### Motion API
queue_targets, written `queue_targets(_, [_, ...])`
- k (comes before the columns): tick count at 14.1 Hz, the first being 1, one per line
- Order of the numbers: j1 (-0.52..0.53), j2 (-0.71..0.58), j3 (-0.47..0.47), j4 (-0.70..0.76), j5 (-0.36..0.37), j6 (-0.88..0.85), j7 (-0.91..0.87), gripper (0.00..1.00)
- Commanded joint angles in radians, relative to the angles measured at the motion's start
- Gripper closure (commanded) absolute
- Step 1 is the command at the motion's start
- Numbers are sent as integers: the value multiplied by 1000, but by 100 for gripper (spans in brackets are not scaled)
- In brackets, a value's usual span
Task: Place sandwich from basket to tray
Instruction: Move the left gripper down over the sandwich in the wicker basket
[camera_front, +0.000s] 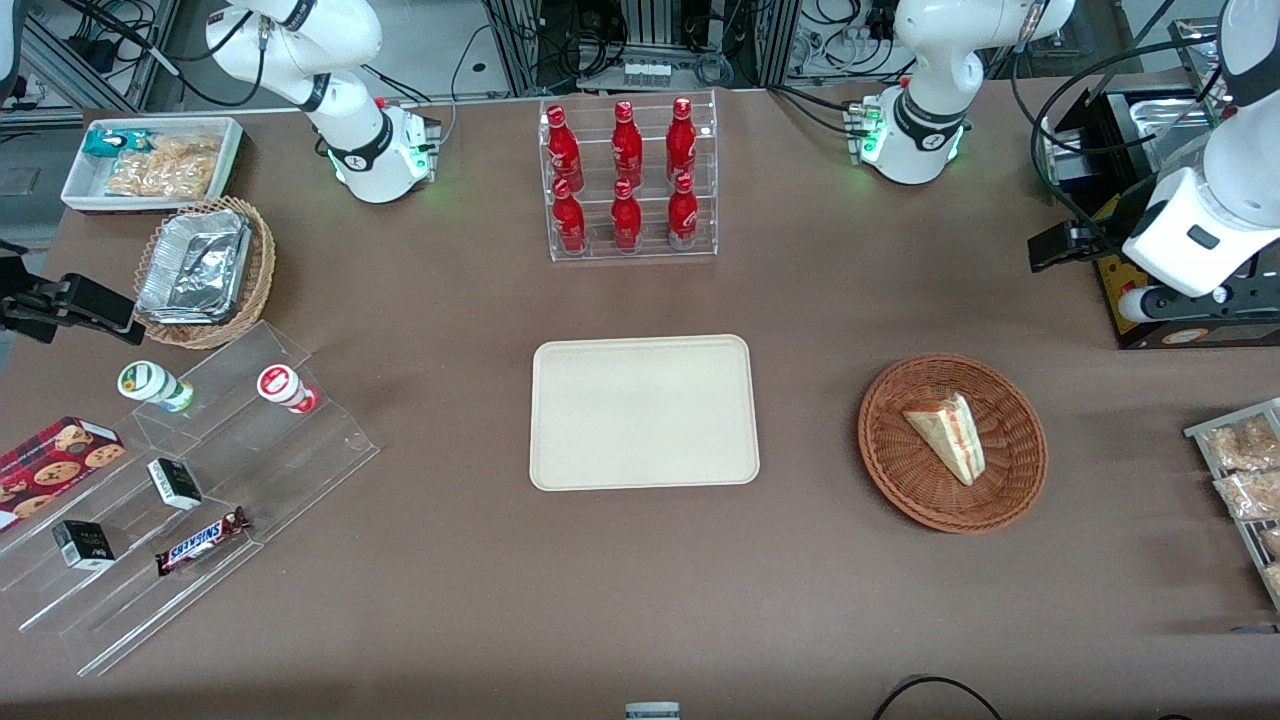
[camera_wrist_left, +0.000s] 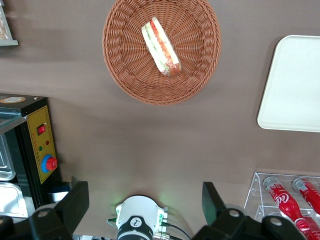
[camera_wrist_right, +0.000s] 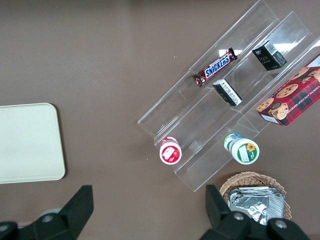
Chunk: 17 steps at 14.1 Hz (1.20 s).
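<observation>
The pincer (camera_wrist_left: 145, 205) is spread wide, holding nothing, raised above the desk (camera_front: 450, 600) at the working arm's end. The tray (camera_front: 642, 412) lies mid-desk; nearer that end, the sandwich (camera_front: 948, 436) rests in the basket (camera_front: 1020, 470).

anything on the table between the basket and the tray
Nothing: in the front view only bare brown tabletop separates the basket from the tray. The open gripper hangs farther back.
</observation>
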Motion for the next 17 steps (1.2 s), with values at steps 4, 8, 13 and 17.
queue_targets(4, [-11,14,9,26,-14,6,5,0])
queue_targets(8, [-5,98,14,25,3,7,-4,0])
queue_targets(13, [7,207,24,-171,35,338,-59,0])
queue_targets(17, [10,301,23,-258,38,530,-315,0])
